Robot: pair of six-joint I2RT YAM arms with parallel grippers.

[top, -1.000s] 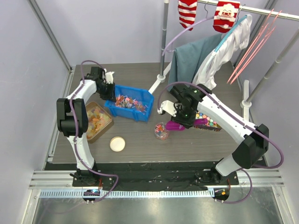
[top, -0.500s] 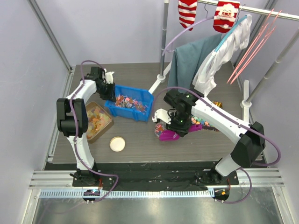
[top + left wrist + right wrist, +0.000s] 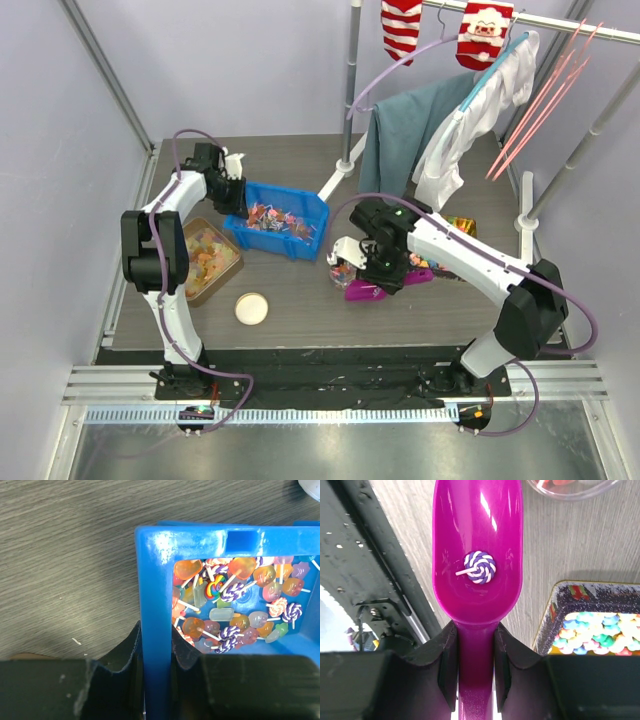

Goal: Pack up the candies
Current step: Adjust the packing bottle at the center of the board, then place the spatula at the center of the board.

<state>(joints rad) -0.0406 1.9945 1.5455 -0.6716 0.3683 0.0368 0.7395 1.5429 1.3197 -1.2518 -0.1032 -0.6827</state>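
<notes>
The candies are tiny lollipop-like sweets lying in a blue bin. In the left wrist view they loosely cover the bin's floor. My left gripper is shut on the bin's left wall. My right gripper is shut on the handle of a magenta scoop, seen in the right wrist view. The scoop bowl holds one purple-white swirl candy. A clear jar with some candies stands just beyond the scoop's tip; its rim shows.
A tin of pastel sweets lies right of the scoop, also in the right wrist view. A tray of orange-yellow gummies sits at the left. A round lid lies near the front. Clothes hang on a rack behind.
My right arm has shifted slightly left, nearer and down, with the scoop still just right of the jar. The left arm has not moved.
</notes>
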